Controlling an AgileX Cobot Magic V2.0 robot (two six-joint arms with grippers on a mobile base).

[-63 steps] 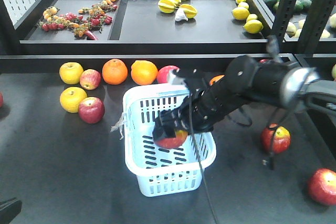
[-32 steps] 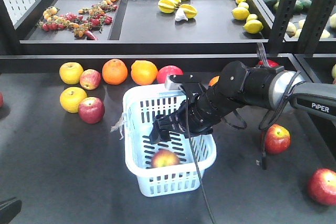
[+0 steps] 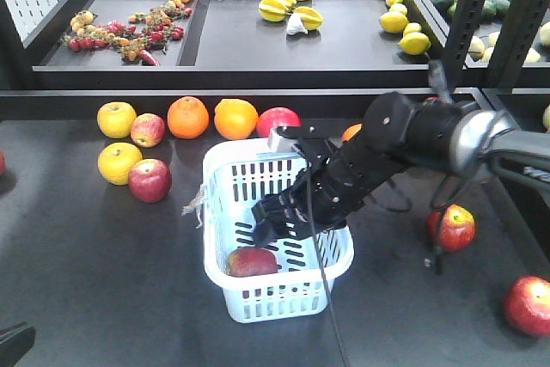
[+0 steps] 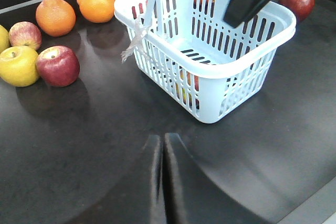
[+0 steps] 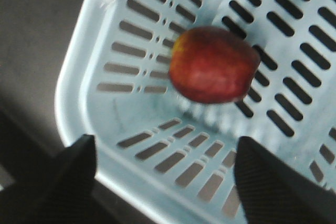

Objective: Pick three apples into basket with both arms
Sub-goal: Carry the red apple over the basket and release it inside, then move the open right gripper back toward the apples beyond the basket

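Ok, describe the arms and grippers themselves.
The right arm is black and jointed, with a silver-grey segment toward its base and loose black cables hanging off it. The right gripper is black; its fingers have finely textured pads. Only the left gripper shows of the other arm: two smooth, dark, tapered fingers.

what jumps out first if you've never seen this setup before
The pale basket sits mid-way on the dark table, with one red apple lying on its slotted floor. Just above it hangs the black right arm's end effector, open and holding nothing. Behind the basket runs a bright row of fruit including oranges, and a loose apple lies at the picture's right.
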